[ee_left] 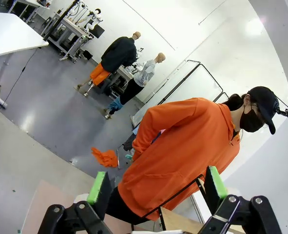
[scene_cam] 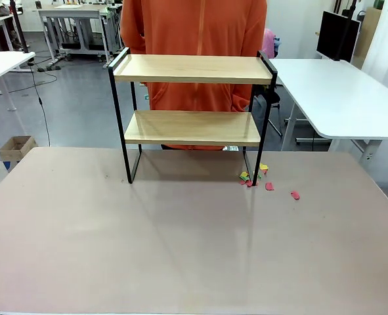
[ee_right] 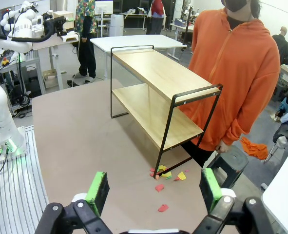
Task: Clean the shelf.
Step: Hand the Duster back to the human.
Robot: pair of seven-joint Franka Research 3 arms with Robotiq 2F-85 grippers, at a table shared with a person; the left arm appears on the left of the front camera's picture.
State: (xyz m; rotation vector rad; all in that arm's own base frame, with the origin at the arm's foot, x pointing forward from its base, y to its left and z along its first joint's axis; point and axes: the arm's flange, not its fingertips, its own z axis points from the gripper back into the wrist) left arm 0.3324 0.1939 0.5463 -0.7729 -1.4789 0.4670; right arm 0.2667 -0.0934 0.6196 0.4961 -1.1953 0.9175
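Observation:
The shelf, a two-tier rack of light wooden boards in a thin black frame, stands at the far side of the brown table; both boards look bare. It also appears in the right wrist view as the shelf. Small coloured scraps lie on the table by its right front leg, scraps in the right wrist view. A person in an orange hoodie stands behind the shelf. My left gripper is open, high up, facing the person. My right gripper is open above the table, nothing between its fingers.
White tables stand to the right and far left. A cardboard box sits on the floor at left. A dark stool and an orange cloth are near the person's feet. The other arm's base stands at the table's near edge.

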